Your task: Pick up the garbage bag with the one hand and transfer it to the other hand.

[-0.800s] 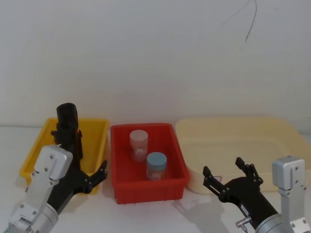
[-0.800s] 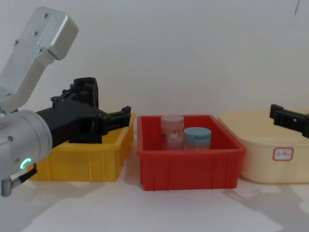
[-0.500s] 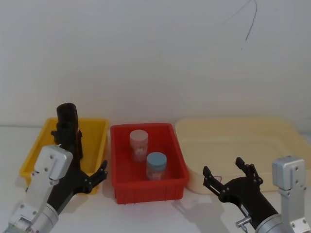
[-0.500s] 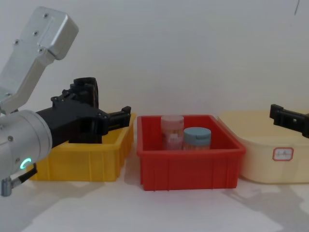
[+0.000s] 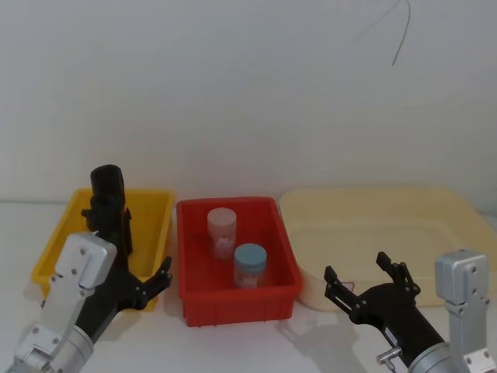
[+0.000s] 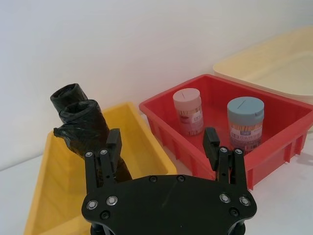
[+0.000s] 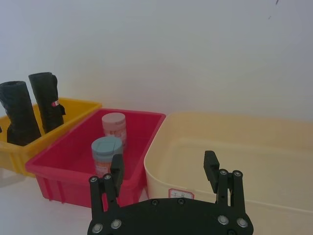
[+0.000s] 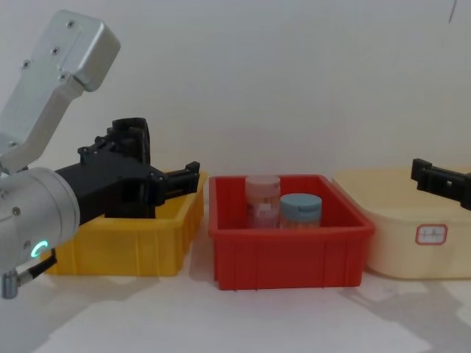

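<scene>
Yellow bin; red bin with pink jar, blue-capped jar; cream tub.

The left gripper reaches forward on the robot's left, its jaws spread wide and level. The silver left arm slants up behind the wrist, with a green ring glowing on the round joint. The right gripper sits low on the right, pointing forward with jaws equally wide, on the silver right arm.
</scene>
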